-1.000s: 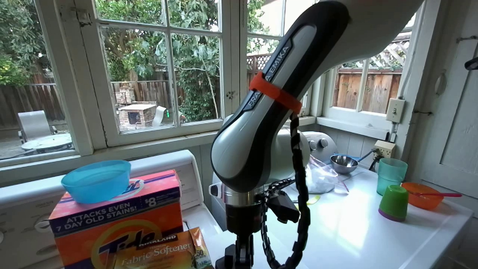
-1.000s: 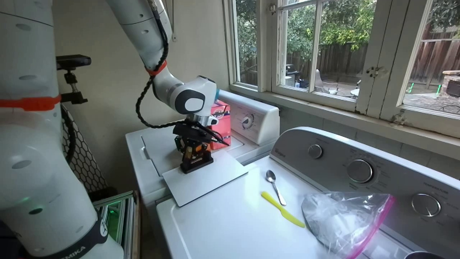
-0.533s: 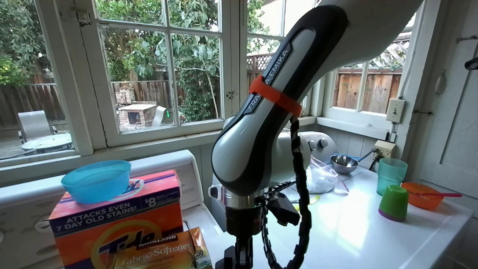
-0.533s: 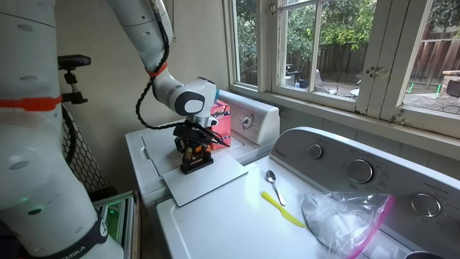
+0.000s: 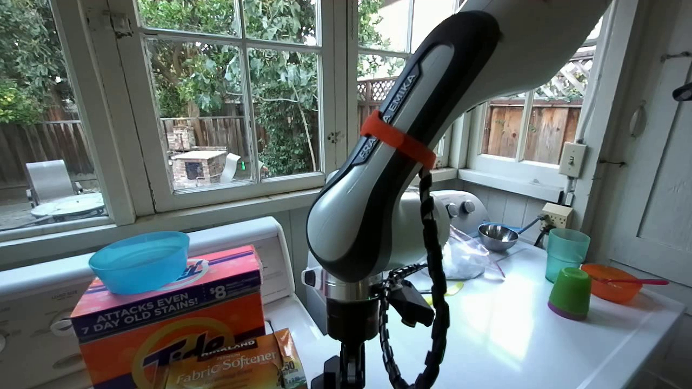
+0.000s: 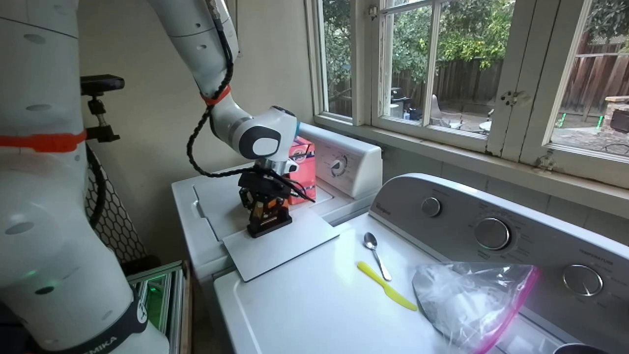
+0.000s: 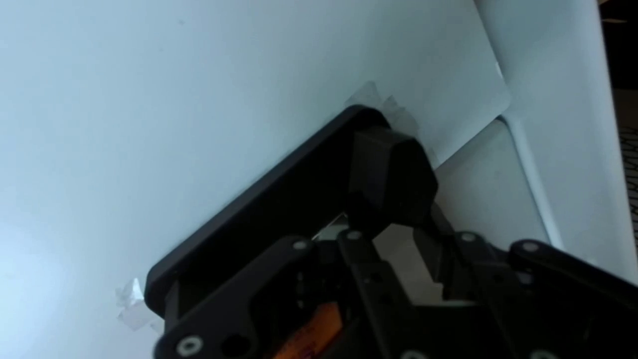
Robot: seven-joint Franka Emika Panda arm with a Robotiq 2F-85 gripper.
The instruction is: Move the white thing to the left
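Note:
The white thing appears to be a flat white board [image 6: 277, 253] lying across two appliances. In the wrist view the board [image 7: 149, 124] fills the upper left. A black bar-like handle [image 6: 271, 225] stands on it, with clear tape at both ends; it also shows in the wrist view [image 7: 289, 194]. My gripper [image 6: 268, 206] is right at this handle. In the wrist view its fingers [image 7: 396, 199] lean together and appear shut on the handle; black on black hides the exact contact. In an exterior view the gripper's lower end [image 5: 348, 375] is cut by the frame edge.
A Tide box [image 5: 178, 313] with a blue bowl [image 5: 140, 262] on top and a fabric softener box [image 5: 238, 362] stand close to the gripper. A spoon [image 6: 376, 255], a yellow knife [image 6: 385, 286] and a plastic bag [image 6: 467, 305] lie on the neighbouring white top.
The arm's upper links have shifted slightly, dipping a little in an exterior view. The gripper, handle and board have hardly moved.

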